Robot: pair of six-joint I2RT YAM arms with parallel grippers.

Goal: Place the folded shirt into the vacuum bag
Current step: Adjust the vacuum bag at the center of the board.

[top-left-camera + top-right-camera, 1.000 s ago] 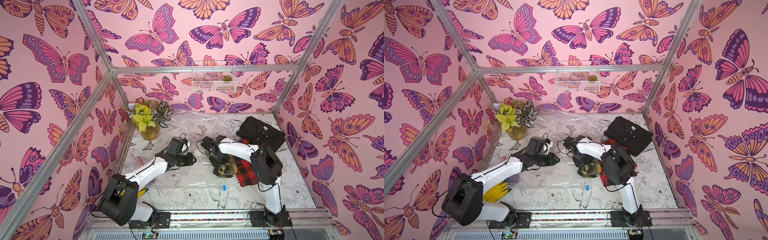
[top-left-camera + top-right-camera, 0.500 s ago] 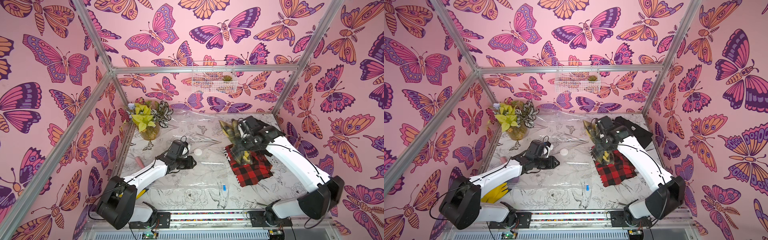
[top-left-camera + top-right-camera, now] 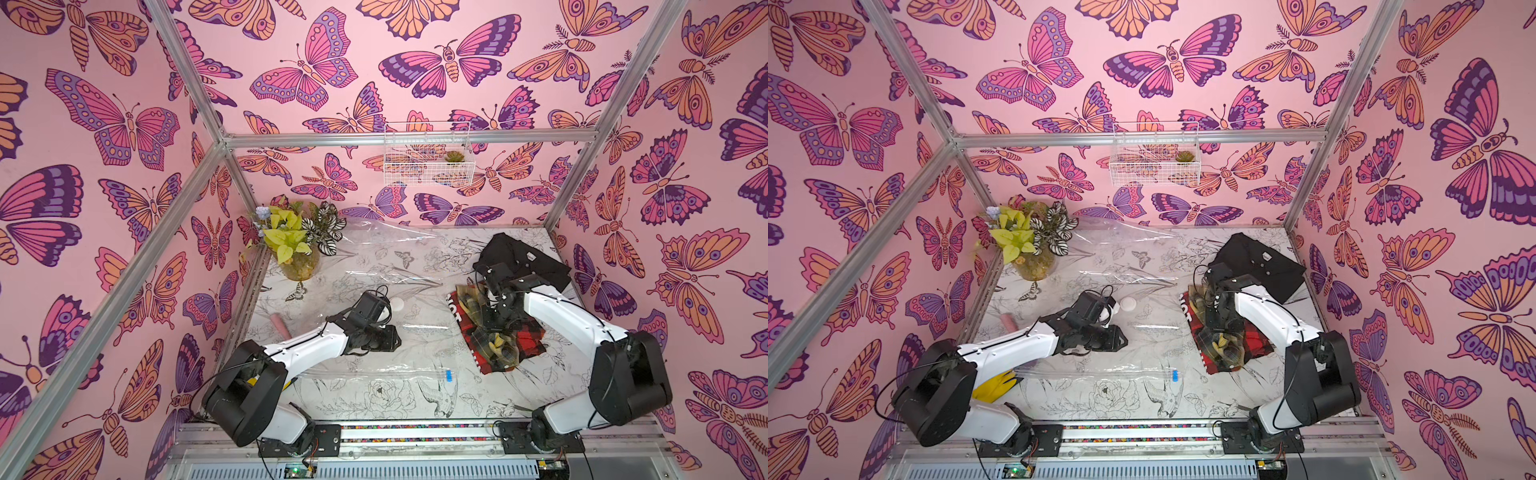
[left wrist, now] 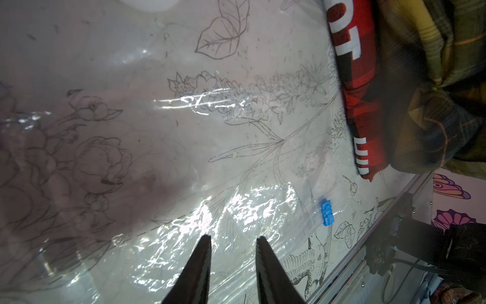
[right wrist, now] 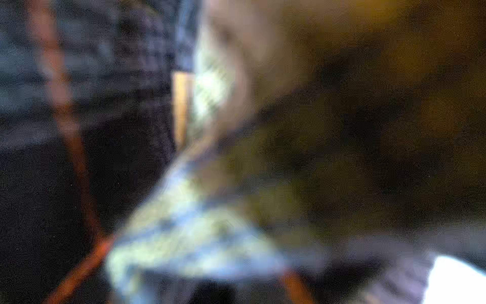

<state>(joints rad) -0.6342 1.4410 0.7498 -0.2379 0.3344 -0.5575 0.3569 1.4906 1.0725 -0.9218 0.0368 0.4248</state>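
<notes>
Your left arm reaches forward and inward from its base, low over the table, with the wrist turned so the left gripper points toward the middle. It hangs over the vacuum bag, the clear sheet spread flat from the back wall to the front. The bag's white valve disc sits just behind that wrist, and the blue zip clip lies on the near edge, off to the gripper's right. In the left wrist view the two dark fingertips stand a little apart with nothing between them, only shiny plastic below.

Your right arm is bent sharply at the elbow and folded back, so the right gripper points down into the olive plaid shirt. That shirt hangs rumpled from the gripper over a red checked cloth with white lettering, just past the bag's right edge and outside the bag. A black garment lies behind them.

The olive fabric bunches around the right fingers and hides them in both top views. The right wrist view is only blurred cloth pressed close to the lens. You cannot tell how far those jaws are apart, but they grip the shirt.
</notes>
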